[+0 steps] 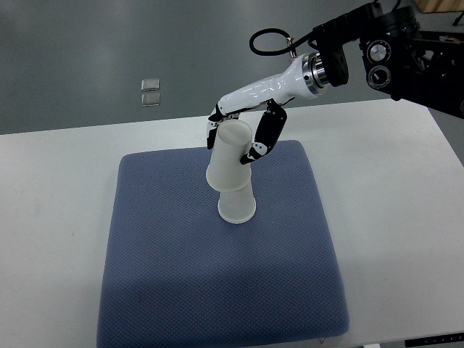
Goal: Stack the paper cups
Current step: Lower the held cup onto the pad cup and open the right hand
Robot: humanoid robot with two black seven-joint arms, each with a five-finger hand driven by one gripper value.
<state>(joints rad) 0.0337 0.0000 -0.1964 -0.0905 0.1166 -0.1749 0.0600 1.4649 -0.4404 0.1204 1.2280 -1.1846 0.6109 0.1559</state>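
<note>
The right hand (243, 138) grips the upper paper cup (230, 159) by its sides, fingers wrapped around it, so it sits upside down and slightly tilted over the lower cup (236, 206) standing on the blue mat (181, 275), apparently to nest them.

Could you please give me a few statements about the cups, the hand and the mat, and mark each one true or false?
1. The right hand grips the upper paper cup. True.
2. The upper paper cup sits over the lower paper cup. True.
3. The cups stand on the bare white table. False: they stand on the blue mat.
4. The left hand is steadying the lower cup. False: no left hand is in view.
5. The cups are red. False: they are white.
</note>
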